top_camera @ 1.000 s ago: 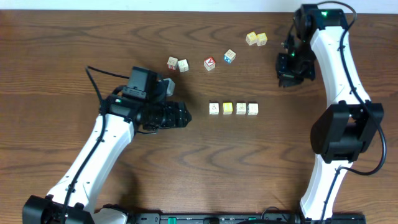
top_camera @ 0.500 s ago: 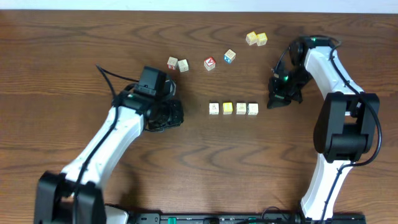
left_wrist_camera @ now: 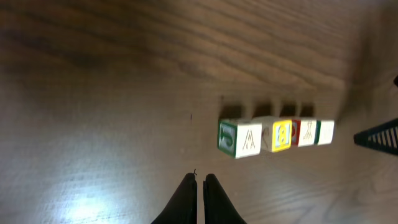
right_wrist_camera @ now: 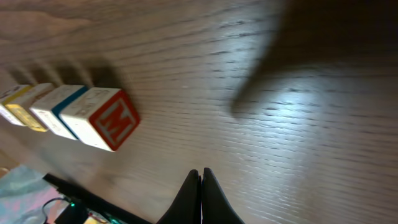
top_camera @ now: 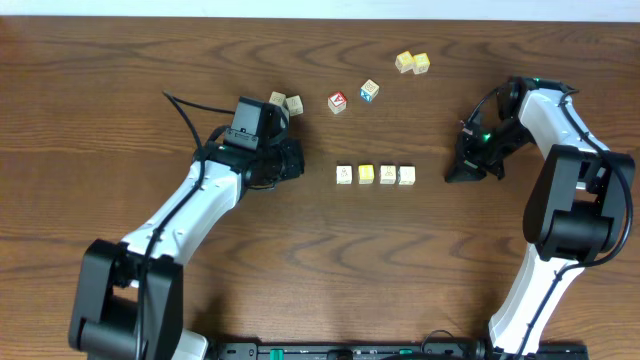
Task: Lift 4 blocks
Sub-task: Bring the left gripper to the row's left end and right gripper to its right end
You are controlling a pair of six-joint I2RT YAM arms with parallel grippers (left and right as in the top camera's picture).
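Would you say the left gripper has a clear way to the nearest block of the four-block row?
Probably yes: the left gripper, shut, faces the row's end block with only bare table between them; the block sits slightly off its line.

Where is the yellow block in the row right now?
In the overhead view, the yellow block sits mid-table, second in the row of four from the left arm side.

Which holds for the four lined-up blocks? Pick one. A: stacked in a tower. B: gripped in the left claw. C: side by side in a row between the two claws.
C: the four blocks sit in one row, the left claw shut on one side, the right claw shut on the other, neither touching them.
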